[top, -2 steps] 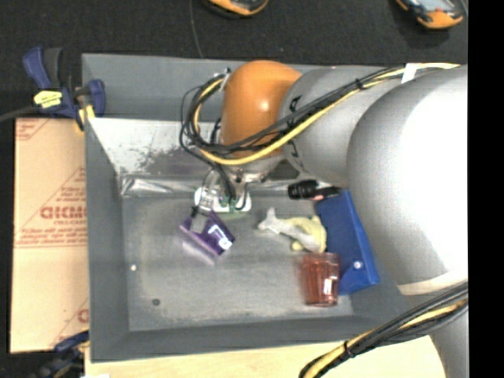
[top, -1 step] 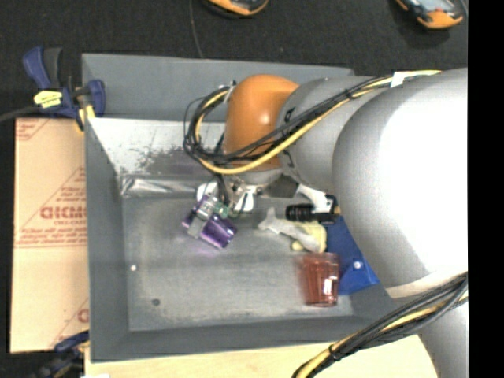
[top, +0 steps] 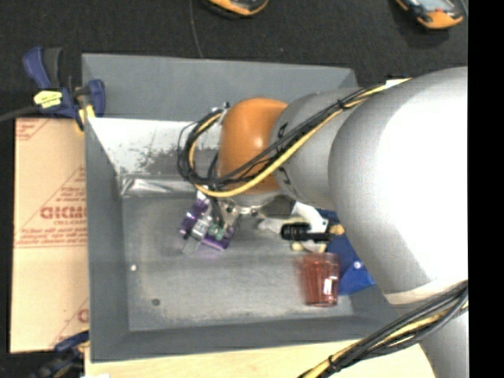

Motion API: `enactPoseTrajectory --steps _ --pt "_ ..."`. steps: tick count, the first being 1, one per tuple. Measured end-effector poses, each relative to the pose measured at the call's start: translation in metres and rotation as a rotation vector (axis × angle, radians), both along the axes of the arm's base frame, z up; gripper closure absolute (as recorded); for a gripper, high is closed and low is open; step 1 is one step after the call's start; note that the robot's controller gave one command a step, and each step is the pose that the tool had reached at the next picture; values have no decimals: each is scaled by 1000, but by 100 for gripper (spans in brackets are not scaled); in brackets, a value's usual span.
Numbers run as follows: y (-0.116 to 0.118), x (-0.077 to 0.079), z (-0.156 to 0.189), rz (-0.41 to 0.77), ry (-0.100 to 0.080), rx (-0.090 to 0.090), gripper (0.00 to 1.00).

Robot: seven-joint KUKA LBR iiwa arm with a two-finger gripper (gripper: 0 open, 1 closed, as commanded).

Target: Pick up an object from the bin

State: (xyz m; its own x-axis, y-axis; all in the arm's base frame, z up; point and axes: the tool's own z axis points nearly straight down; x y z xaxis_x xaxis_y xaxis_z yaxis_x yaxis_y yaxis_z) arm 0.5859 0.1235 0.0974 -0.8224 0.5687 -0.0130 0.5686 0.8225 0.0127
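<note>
Big grey arm (top: 394,187) reaches down so its gripper (top: 219,222) meets the purple packet (top: 195,225), can't tell if it's clamped.

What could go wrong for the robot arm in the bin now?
The gripper is down right at the small purple thing in the middle of the bin. That thing looks tilted, so it might slip away or get pushed aside. The white and black thing lies close by on the right, so it could get bumped.

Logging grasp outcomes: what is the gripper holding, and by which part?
Cannot be told: the gripper is down at a small purple-and-clear plastic object in the grey metal bin.
</note>
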Motion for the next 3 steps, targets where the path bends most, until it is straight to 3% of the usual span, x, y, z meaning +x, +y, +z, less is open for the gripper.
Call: enactPoseTrajectory --steps 1,2,3 --pt "-19 27 -26 109 1 -2 0" --pt "-7 11 -27 48 2 1 0" --pt "-24 29 -23 81 1 -1 100"
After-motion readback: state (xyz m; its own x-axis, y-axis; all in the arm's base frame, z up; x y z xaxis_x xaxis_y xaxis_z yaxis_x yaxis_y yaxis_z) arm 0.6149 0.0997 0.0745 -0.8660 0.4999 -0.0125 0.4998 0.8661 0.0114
